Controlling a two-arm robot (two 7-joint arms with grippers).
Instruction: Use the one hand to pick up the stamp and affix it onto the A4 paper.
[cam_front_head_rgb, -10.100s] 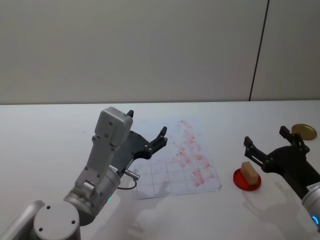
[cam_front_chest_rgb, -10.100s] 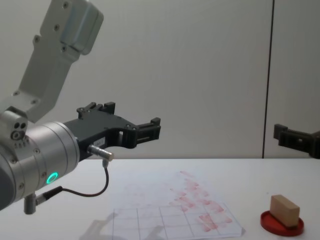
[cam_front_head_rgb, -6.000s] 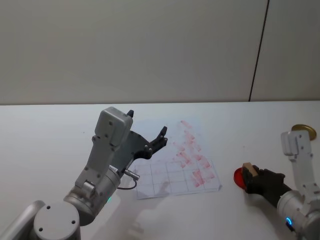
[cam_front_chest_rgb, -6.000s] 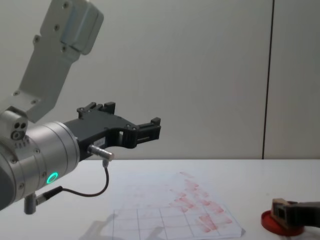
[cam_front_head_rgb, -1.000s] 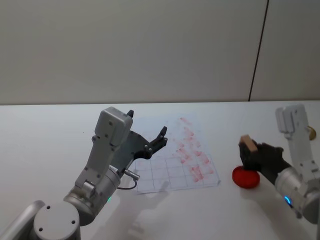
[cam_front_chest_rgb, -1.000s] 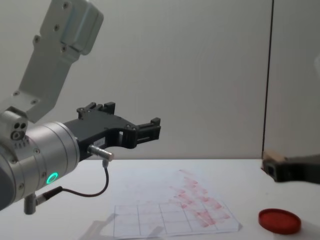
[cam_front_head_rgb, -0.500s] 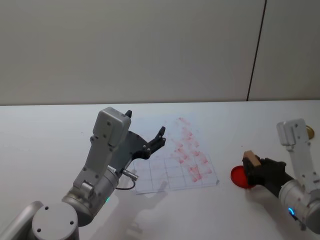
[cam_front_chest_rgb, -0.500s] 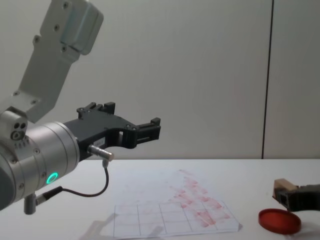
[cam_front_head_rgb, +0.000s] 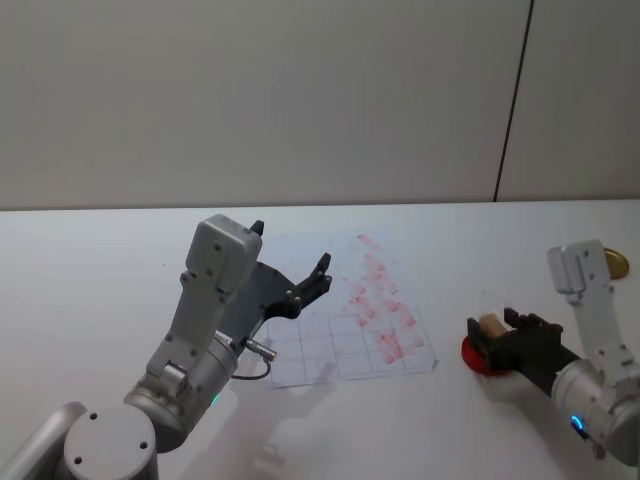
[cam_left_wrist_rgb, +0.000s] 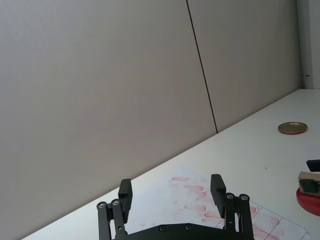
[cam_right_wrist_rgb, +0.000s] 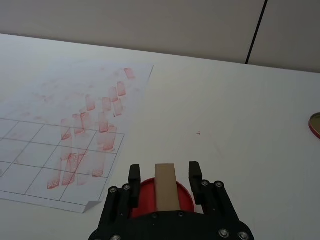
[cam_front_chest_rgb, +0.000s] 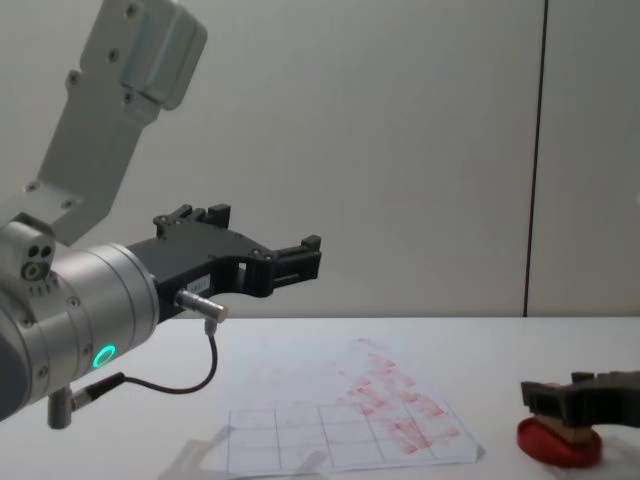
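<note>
My right gripper (cam_front_head_rgb: 495, 332) is down at the flat red ink pad (cam_front_head_rgb: 474, 358) on the table's right side. Its fingers stand open on either side of the stamp (cam_front_head_rgb: 490, 323), a small tan wooden block resting on the pad. In the right wrist view the stamp (cam_right_wrist_rgb: 165, 185) shows a gap to each finger, with the red pad (cam_right_wrist_rgb: 146, 196) visible beside it. From the chest the stamp (cam_front_chest_rgb: 573, 429) sits under the gripper (cam_front_chest_rgb: 560, 400). The A4 paper (cam_front_head_rgb: 330, 340), gridded and smeared with red marks, lies left of the pad. My left gripper (cam_front_head_rgb: 292, 250) hangs open above the paper, parked.
A round brass lid (cam_front_head_rgb: 615, 262) lies at the far right of the white table, behind the right arm. The left arm's black cable (cam_front_chest_rgb: 190, 380) loops below its wrist. A wall closes off the table's far edge.
One second ago the right gripper held the stamp raised above the pad. It has since come down, the stamp now rests on the pad and the fingers have spread. The left arm has not moved.
</note>
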